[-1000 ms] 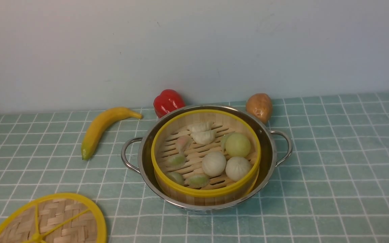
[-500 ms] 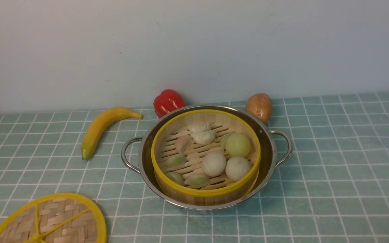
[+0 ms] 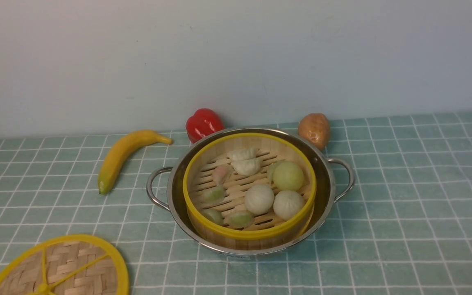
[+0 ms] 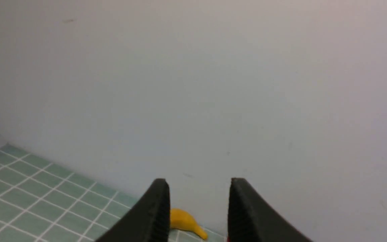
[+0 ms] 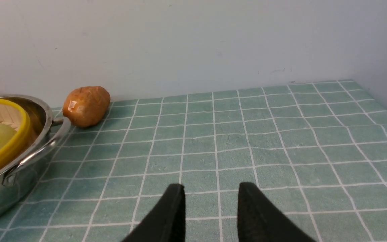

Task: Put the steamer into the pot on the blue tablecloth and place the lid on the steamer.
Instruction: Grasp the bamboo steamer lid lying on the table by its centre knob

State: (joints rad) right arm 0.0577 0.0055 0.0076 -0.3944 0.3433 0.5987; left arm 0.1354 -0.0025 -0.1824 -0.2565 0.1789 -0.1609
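Tablecloth (image 5: 281,134) under parted right fingers (image 5: 170,215); left fingers (image 4: 153,211) parted, facing wall (image 4: 213,84).

No text, label, brand, number or sign can be read in any view.

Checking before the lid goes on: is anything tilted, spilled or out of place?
Nothing stands out. The steamer sits level inside the pot, food all inside it, and the lid lies flat on the blue tablecloth.
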